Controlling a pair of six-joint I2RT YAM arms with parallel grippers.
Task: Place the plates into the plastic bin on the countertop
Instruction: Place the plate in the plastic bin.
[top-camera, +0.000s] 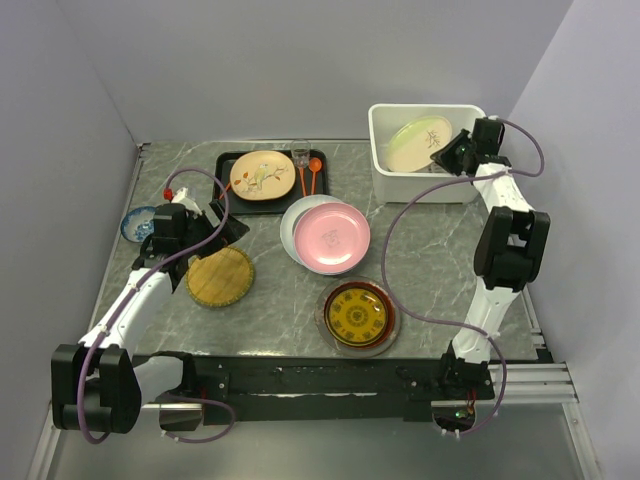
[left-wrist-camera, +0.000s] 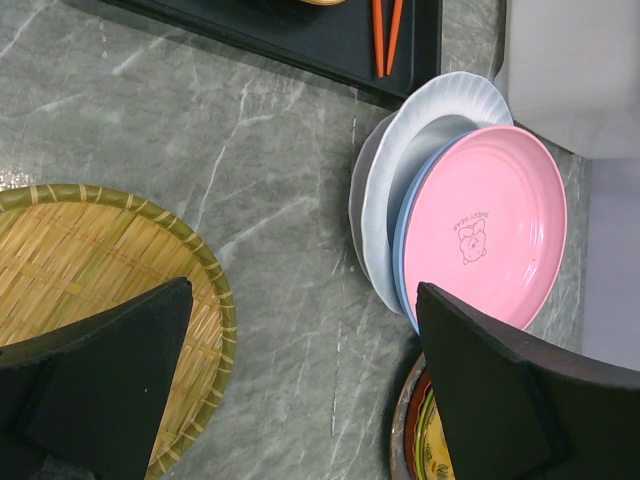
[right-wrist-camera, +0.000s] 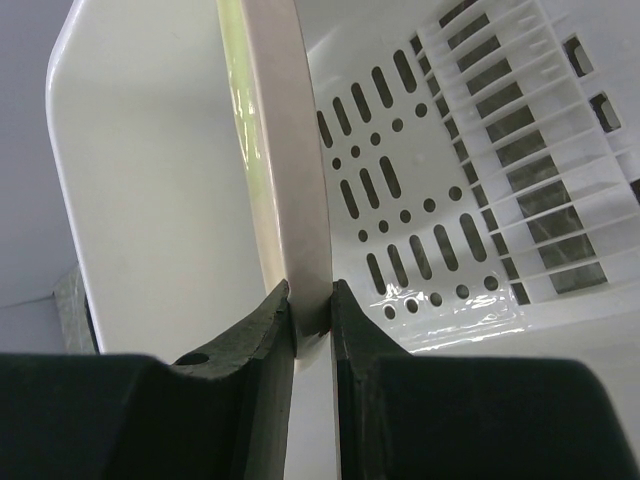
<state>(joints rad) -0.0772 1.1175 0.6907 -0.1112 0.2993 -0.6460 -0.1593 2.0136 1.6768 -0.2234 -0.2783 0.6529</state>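
The white plastic bin (top-camera: 392, 178) stands at the back right of the countertop (top-camera: 430, 255). My right gripper (top-camera: 450, 153) reaches into it, shut on the rim of a lime green plate (top-camera: 418, 142) that leans tilted inside. In the right wrist view the plate's pale edge (right-wrist-camera: 290, 160) is pinched between the fingers (right-wrist-camera: 312, 300) above the bin's slotted floor (right-wrist-camera: 400, 190). A pink plate (top-camera: 332, 237) lies on a white plate (top-camera: 298, 214) mid-table. A gold-patterned dark red plate (top-camera: 357, 315) lies nearer. A cream floral plate (top-camera: 262, 175) rests on the tray. My left gripper (top-camera: 215, 228) hangs open and empty.
A black tray (top-camera: 232, 160) at the back holds orange utensils (top-camera: 312, 176). A round woven bamboo mat (top-camera: 220, 277) lies under the left gripper (left-wrist-camera: 303, 292). A small blue-patterned bowl (top-camera: 138, 224) sits at the far left. Walls close in on both sides.
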